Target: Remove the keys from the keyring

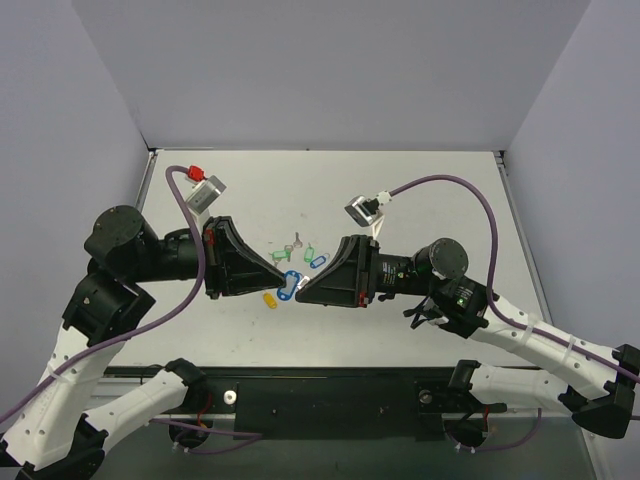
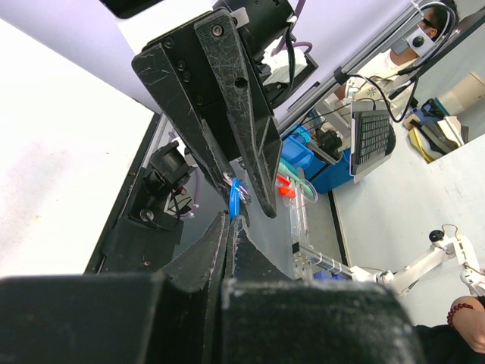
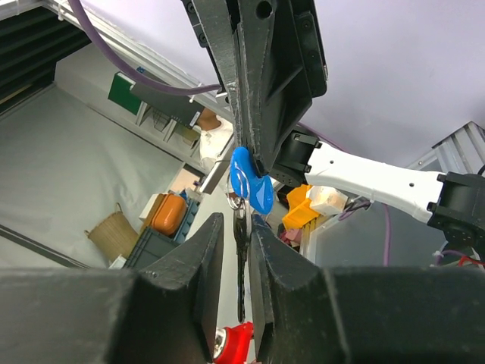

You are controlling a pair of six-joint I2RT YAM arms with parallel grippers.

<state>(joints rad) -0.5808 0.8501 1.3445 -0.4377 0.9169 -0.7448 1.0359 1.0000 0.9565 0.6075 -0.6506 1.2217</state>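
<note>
The keyring's blue plastic tag (image 1: 289, 283) is held in the air between my two grippers, above the table's middle. My left gripper (image 1: 282, 276) is shut on the tag's edge; the left wrist view shows the tag (image 2: 235, 199) edge-on at that gripper's closed tips (image 2: 232, 218). In the right wrist view the tag (image 3: 253, 188) hangs from the left fingers (image 3: 265, 98), with the small metal ring (image 3: 236, 194) under it. The dark grey key (image 3: 240, 262) hangs down from the ring. My right gripper (image 3: 238, 221) is narrowly open around the key, which lies against one finger; the right gripper (image 1: 301, 290) points at the tag.
On the table behind the grippers lie two green tags (image 1: 294, 252), another blue tag (image 1: 318, 261) and a loose grey key (image 1: 298, 240). A yellow tag (image 1: 269, 298) lies just in front of the left gripper. Purple cables arch over both arms.
</note>
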